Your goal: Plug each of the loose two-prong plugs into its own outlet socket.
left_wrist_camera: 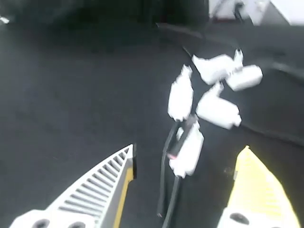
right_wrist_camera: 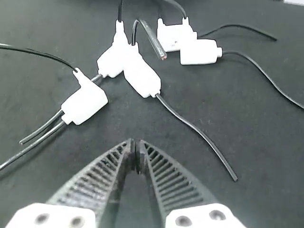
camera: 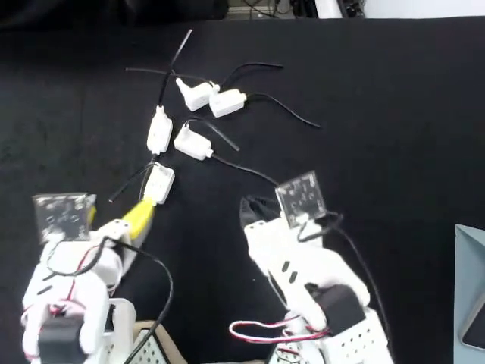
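Several white plug and socket pieces with black cords lie on the black table. The nearest piece (camera: 159, 183) (left_wrist_camera: 187, 149) (right_wrist_camera: 83, 103) lies just ahead of my left gripper (camera: 135, 217) (left_wrist_camera: 187, 152), which is open, one finger white and one yellow, with the piece in line with the gap. Beyond it lie a long piece (camera: 159, 129) (left_wrist_camera: 180, 95) and another piece (camera: 193, 142) (right_wrist_camera: 141, 76). Two more (camera: 195, 92) (camera: 227, 102) lie touching at the back. My right gripper (camera: 246, 206) (right_wrist_camera: 135, 148) is shut on nothing, short of the group.
Thin black cords (camera: 284, 110) trail outward from the pieces, one (right_wrist_camera: 194, 130) running toward the right gripper. A grey object (camera: 471, 288) sits at the table's right edge. Bare black cloth extends to the right and far left of the group.
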